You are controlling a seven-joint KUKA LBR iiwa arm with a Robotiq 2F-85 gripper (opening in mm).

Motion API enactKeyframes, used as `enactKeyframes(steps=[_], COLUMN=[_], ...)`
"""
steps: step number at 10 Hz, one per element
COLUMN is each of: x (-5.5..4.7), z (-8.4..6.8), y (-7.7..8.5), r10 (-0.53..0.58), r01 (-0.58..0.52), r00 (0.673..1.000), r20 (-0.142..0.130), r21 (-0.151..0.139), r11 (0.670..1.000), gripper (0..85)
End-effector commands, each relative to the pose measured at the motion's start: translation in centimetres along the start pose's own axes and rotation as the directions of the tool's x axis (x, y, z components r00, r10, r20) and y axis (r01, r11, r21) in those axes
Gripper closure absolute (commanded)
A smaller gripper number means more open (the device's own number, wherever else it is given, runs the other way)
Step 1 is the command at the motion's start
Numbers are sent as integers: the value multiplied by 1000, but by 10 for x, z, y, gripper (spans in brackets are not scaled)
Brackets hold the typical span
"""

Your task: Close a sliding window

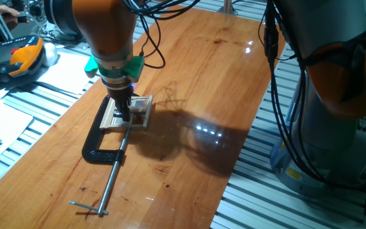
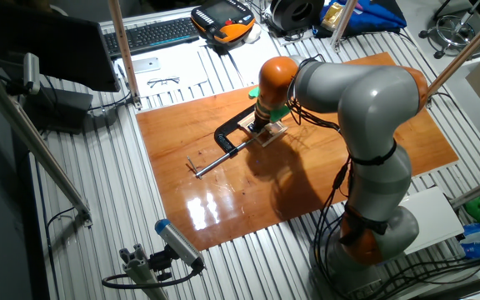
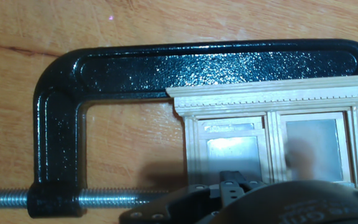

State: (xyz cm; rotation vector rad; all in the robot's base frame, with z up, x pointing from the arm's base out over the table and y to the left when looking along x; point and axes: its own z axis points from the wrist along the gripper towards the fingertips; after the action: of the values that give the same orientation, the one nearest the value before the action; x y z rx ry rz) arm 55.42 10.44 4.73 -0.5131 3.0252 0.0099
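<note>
- Your gripper [image 1: 125, 114] sits on the sliding window [image 1: 129, 112], frame centre-left; fingers fully shut.
- C-clamp [image 1: 103, 143] holds the window, 2 panes visible.

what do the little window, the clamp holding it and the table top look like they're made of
Sliding window: pale unfinished-looking wood with visible grain and carved trim; the panes look silvery grey, glass or plastic, can't tell which.
C-clamp: probably cast metal under a speckled glossy black coating, with a bare steel threaded screw.
Table top: reddish-brown wood, likely varnished, since it reflects the lights.
</note>
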Motion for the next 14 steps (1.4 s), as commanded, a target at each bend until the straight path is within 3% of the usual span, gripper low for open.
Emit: enactKeyframes(steps=[1,14], x=[1,7], z=[0,-1], y=[0,-2], r10=[0,-2], r01=[0,2], r00=[1000,1000], r20=[0,-8], r21=[0,0], r11=[1000,1000], gripper=[850,850])
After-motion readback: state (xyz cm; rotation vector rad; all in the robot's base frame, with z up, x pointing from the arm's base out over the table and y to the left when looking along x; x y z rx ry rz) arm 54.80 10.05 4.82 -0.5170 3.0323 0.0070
